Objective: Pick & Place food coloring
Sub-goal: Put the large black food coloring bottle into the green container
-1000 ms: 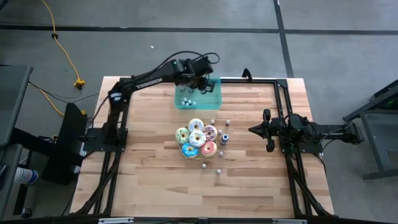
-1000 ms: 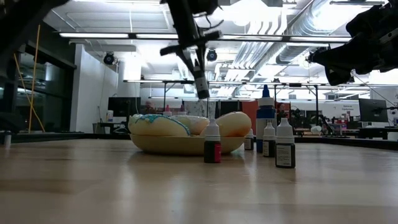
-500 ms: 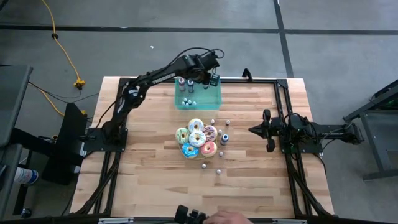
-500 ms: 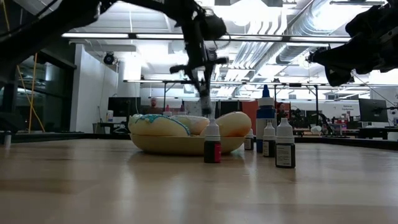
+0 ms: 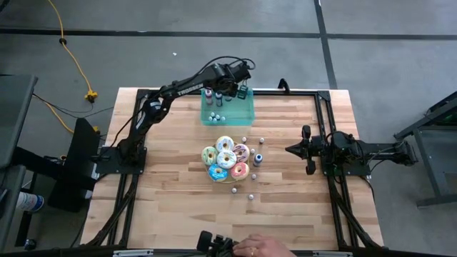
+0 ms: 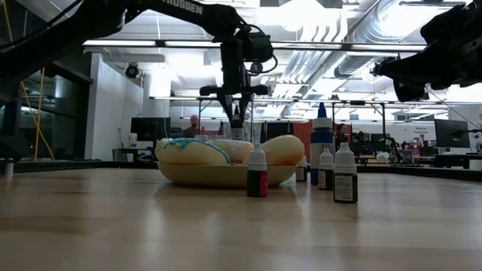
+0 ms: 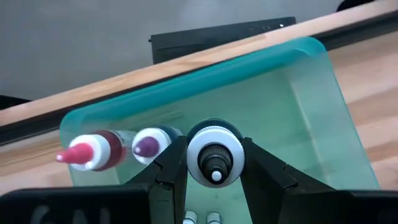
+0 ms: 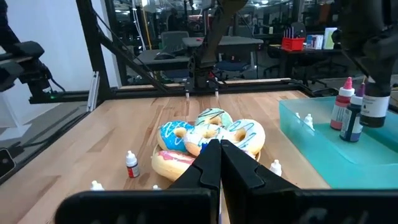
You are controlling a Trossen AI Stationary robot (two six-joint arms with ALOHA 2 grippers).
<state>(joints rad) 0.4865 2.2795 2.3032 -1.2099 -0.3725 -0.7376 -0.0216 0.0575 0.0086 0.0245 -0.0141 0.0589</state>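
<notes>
Teal tray [image 7: 311,112] beneath my left gripper [image 7: 214,163], I am gripping a white-capped food coloring bottle [image 7: 214,152], right gripper [image 8: 219,163] closed, waiting mid-table.

bottles: two upright in tray [image 7: 118,149] | one gripped above tray [image 7: 214,155] | others near donuts [image 6: 345,175]

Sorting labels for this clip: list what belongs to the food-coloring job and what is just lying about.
Job: left tool shut on a food coloring bottle; teal tray; loose bottles on the table.
Lying about: donuts; idle right tool, shut.
</notes>
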